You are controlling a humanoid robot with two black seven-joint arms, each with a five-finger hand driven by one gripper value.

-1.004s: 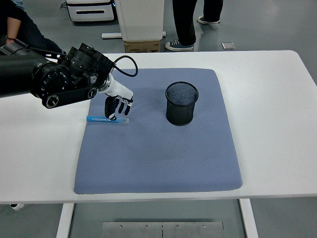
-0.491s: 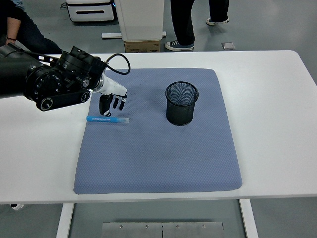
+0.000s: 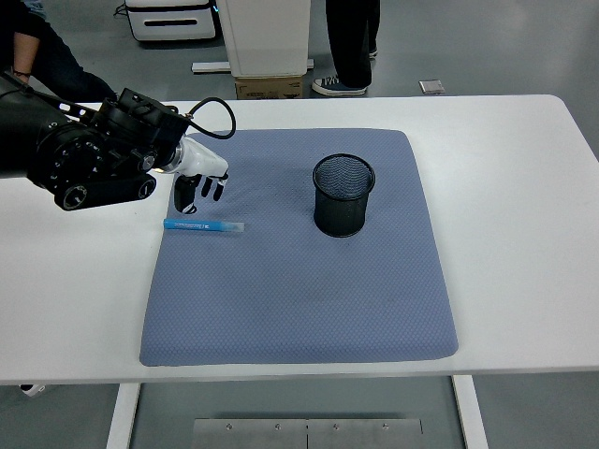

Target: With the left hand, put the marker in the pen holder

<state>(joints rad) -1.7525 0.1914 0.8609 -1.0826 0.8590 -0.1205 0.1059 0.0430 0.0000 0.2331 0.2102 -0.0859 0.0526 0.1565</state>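
Observation:
A blue marker [image 3: 203, 225] with a clear cap lies flat on the left part of the grey-blue mat [image 3: 299, 281], lengthwise left to right. My left hand [image 3: 198, 187] hangs just above and behind it, fingers pointing down and loosely spread, holding nothing and apart from the marker. The black mesh pen holder [image 3: 343, 195] stands upright on the mat, right of the marker, with nothing showing inside. My right arm is out of view.
The mat lies on a white table [image 3: 524, 187]. People's legs and shoes [image 3: 348, 47] stand beyond the table's far edge, and a seated person's arm [image 3: 42, 56] shows at the top left. White equipment [image 3: 267, 37] stands behind the table.
My left hand has lifted off the marker and drawn back to the left and away. The marker stays lying on the mat where it was.

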